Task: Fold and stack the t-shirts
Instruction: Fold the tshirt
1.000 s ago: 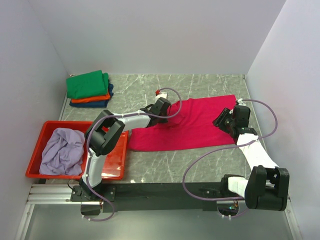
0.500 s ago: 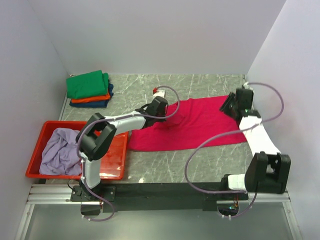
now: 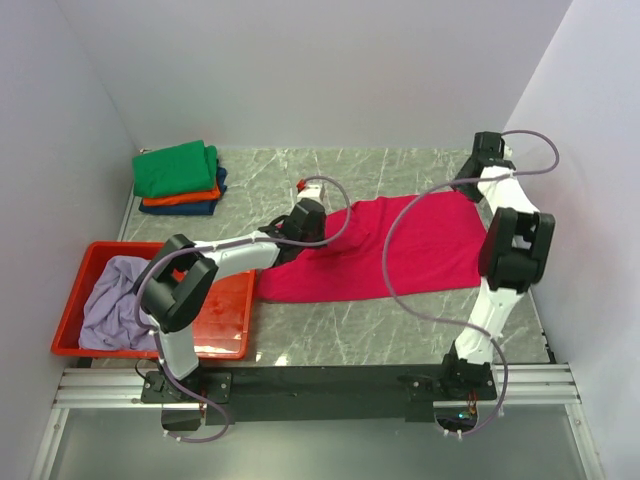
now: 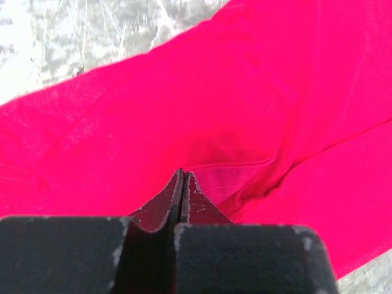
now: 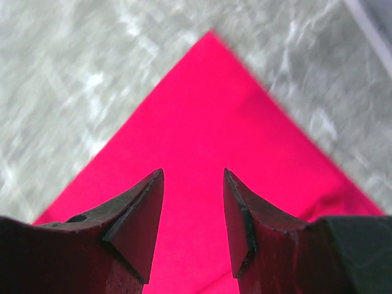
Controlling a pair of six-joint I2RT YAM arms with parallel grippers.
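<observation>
Left gripper [image 4: 182, 179] hovers, jaws pinched shut, at the upper-left edge of the crimson-pink t-shirt [image 3: 440, 245], which lies spread flat at centre frame; I cannot tell whether cloth is caught. Right gripper [image 5: 193, 180] hovers half-open over the shirt's upper-right corner. I judge the first fold is being set up: next, that corner needs pinching.

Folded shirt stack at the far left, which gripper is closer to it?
Left. The left gripper is over the left part of the crimson-pink shirt, just right of the folded stack; the right gripper hangs open over that shirt's far right corner, much farther away.
</observation>
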